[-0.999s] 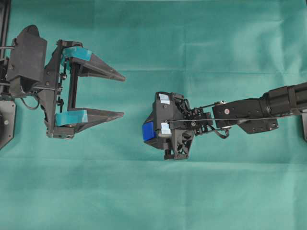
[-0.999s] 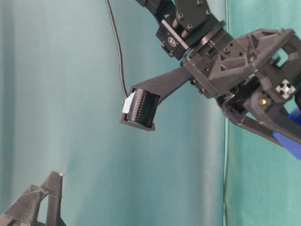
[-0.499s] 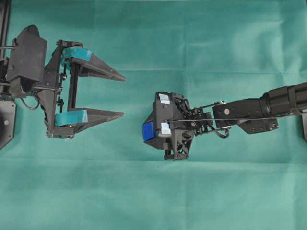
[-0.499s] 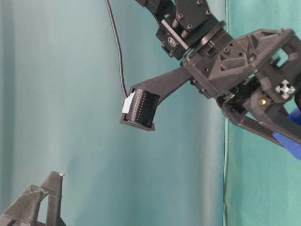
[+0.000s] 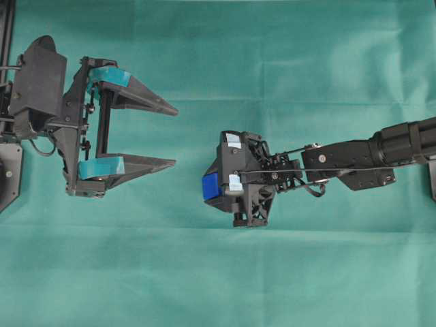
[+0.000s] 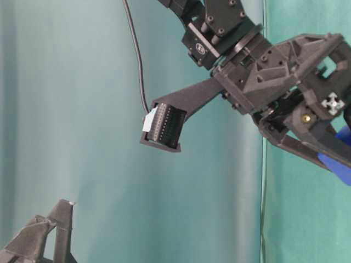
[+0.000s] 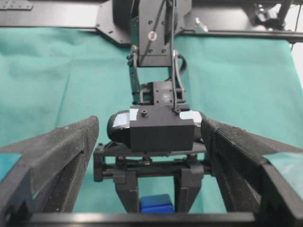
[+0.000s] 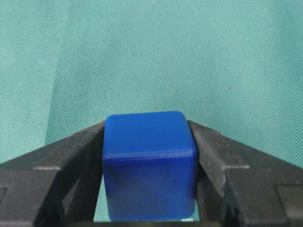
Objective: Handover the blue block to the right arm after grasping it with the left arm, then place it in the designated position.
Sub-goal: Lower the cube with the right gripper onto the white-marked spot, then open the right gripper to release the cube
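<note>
The right hand (image 5: 212, 185) grips a blue block (image 5: 210, 186) above the green cloth (image 5: 272, 68). The left hand (image 5: 170, 136) rests spread wide, empty, well apart.

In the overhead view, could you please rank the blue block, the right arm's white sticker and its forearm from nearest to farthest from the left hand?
1. Blue block: held at the right hand's tip, on the side facing the open left hand.
2. White sticker: just right of the block.
3. Forearm: far right edge.
</note>
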Available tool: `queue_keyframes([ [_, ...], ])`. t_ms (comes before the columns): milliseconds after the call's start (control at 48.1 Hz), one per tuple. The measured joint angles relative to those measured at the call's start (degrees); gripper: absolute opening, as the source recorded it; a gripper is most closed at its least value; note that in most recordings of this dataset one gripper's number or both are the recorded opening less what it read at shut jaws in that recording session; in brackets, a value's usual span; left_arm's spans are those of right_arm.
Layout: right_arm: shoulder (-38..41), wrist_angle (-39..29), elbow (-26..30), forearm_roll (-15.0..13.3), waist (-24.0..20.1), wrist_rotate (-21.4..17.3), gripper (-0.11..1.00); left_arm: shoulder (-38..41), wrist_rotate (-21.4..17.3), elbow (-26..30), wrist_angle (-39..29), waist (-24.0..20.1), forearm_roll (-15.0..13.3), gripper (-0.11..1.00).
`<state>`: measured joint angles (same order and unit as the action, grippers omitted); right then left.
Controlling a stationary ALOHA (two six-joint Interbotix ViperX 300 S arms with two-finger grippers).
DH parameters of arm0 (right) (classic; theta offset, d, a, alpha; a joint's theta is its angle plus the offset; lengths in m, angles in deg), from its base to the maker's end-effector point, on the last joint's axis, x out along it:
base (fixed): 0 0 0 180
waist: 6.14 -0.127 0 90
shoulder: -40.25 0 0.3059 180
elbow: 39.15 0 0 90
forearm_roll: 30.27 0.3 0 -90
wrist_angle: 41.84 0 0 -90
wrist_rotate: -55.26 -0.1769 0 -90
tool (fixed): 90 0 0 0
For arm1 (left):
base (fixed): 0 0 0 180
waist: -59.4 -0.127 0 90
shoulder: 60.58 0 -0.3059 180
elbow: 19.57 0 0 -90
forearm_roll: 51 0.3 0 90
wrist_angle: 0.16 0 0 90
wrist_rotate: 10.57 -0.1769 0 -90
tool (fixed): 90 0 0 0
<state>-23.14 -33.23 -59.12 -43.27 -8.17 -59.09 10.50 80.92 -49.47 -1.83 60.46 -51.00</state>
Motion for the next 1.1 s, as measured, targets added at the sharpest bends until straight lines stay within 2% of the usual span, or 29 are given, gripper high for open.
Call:
queue_keyframes([
  [707,0.0,-0.18,0.18,-0.62,-0.26,0.35,0.54,0.0,0.0,-0.09,0.09,0.09,0.0,1.0],
  [728,0.0,-0.18,0.35,-0.62,-0.35,0.18,0.56,0.0,0.0,0.0,0.0,0.0,0.0,1.0],
  [832,0.0,-0.09,0.79,-0.26,-0.35,0.09,0.82,0.0,0.0,-0.09,0.0,0.0,0.0,1.0],
  [895,0.0,0.0,1.05,-0.18,-0.35,0.09,0.92,0.0,0.0,0.0,0.0,0.0,0.0,1.0],
  [936,0.0,0.0,1.05,-0.18,-0.35,0.09,0.94,0.0,0.0,0.0,0.0,0.0,0.0,1.0],
  [1103,0.0,0.09,1.14,-0.09,-0.35,0.09,0.92,0.0,0.0,0.0,0.0,0.0,0.0,1.0],
])
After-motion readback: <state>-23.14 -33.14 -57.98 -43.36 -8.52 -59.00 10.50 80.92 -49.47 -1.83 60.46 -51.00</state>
